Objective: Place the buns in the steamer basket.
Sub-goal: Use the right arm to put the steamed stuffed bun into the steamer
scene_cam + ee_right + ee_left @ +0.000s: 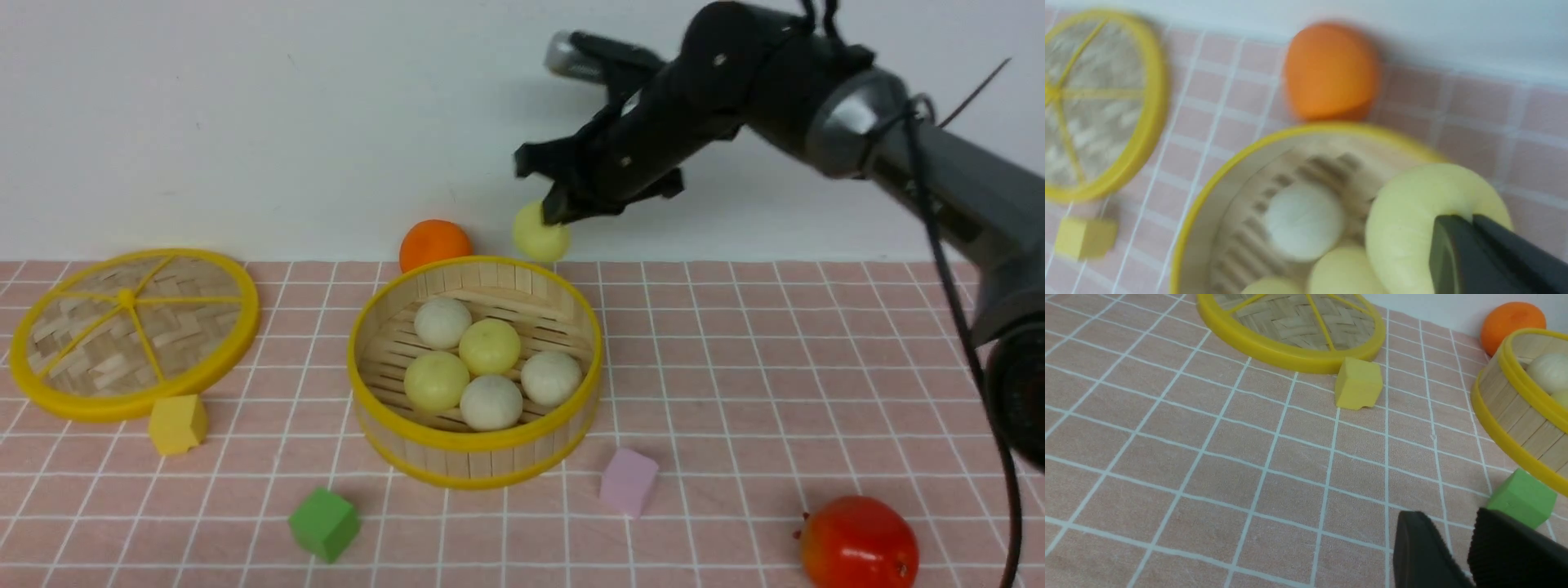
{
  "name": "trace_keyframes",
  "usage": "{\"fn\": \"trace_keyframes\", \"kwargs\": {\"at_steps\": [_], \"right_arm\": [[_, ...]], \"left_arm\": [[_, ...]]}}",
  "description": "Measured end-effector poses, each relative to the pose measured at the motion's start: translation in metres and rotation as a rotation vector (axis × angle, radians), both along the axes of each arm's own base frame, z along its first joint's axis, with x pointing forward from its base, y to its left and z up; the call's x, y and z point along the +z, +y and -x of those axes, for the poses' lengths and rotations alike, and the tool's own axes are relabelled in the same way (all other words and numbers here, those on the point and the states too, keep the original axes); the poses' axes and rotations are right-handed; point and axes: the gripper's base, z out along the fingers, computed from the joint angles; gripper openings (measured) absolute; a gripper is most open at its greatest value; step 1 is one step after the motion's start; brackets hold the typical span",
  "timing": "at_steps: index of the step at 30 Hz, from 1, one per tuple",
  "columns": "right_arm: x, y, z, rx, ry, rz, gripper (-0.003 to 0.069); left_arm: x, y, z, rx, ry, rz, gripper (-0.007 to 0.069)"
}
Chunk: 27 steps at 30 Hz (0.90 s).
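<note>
The steamer basket [478, 445] stands mid-table and holds several buns, among them an off-white one [442, 322] and a pale yellow one [490, 346]. My right gripper [559, 214] is shut on a pale yellow bun [539, 235] and holds it in the air above the basket's far rim. In the right wrist view the fingers [1457, 253] pinch this bun [1412, 216] over the basket [1216, 179]. My left gripper [1457, 522] shows only in the left wrist view, low over the cloth beside the green cube [1521, 498]. Its jaws are a little apart and empty.
A flat woven lid [131, 331] lies at the left with a yellow cube [176, 423] by its near edge. An orange ball [434, 243] sits behind the basket. A green cube [324, 523], a pink cube [628, 482] and a red fruit [857, 543] lie near the front.
</note>
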Motion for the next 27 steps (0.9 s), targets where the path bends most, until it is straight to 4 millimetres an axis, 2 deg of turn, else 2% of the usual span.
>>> {"fn": "trace_keyframes", "kwargs": {"at_steps": [4,6,16,19,24,27], "right_arm": [[-0.019,0.006,0.004,0.039,0.069,0.053,0.0013],[-0.022,0.005,0.004,0.043,0.078,0.07,0.0013],[-0.061,0.007,-0.004,0.04,0.142,0.109,0.0013],[-0.066,0.007,-0.005,0.014,0.16,0.111,0.0023],[-0.065,0.003,-0.005,-0.012,0.168,0.14,0.0111],[-0.054,0.002,0.001,-0.01,0.2,0.137,0.0283]], "left_arm": [[0.0,0.0,0.0,0.0,0.0,0.0,0.0239],[0.0,0.0,0.0,0.0,0.0,0.0,0.0239],[0.0,0.0,0.0,0.0,0.0,0.0,0.0239],[0.0,0.0,0.0,0.001,0.0,0.002,0.0239],[0.0,0.0,0.0,0.001,0.0,0.003,0.0239],[0.0,0.0,0.0,0.001,0.0,0.003,0.0239]]}}
